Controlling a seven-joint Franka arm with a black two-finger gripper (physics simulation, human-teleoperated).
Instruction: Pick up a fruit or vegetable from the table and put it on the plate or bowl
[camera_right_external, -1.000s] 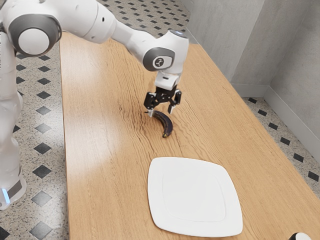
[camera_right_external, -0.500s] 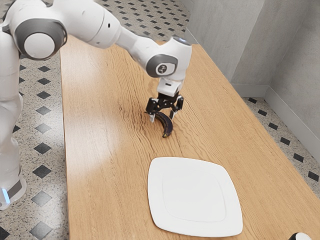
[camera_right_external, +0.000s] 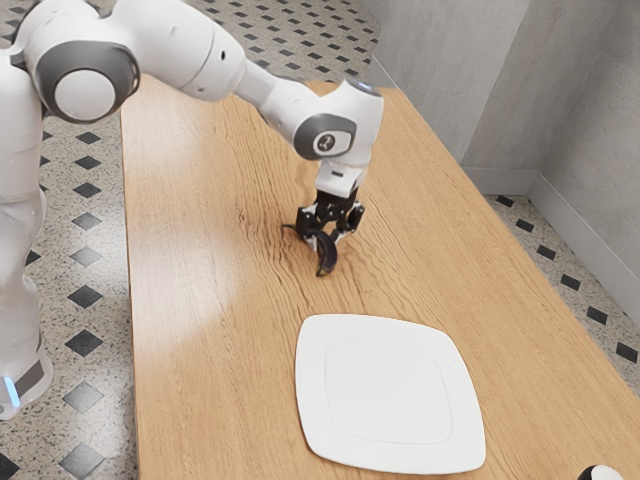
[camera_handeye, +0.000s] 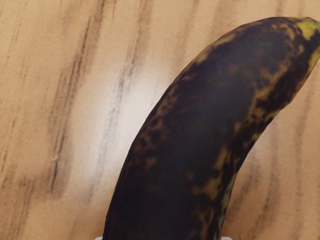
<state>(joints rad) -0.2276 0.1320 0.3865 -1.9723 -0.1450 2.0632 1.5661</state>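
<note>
1 claw (camera_right_external: 328, 230) lower, nr banana (camera_handeye: 200, 150)

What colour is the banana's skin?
The banana is mostly dark brown to black with yellow patches; the wrist view shows it best.

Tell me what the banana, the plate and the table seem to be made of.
Banana: soft overripe fruit, matte peel, mostly dark brown-black with yellow flecks. Plate: probably glazed ceramic, though plastic is possible; plain white, smooth, faint sheen. Table: wood or wood veneer, judging by the streaked light-brown grain, satin finish.
</note>
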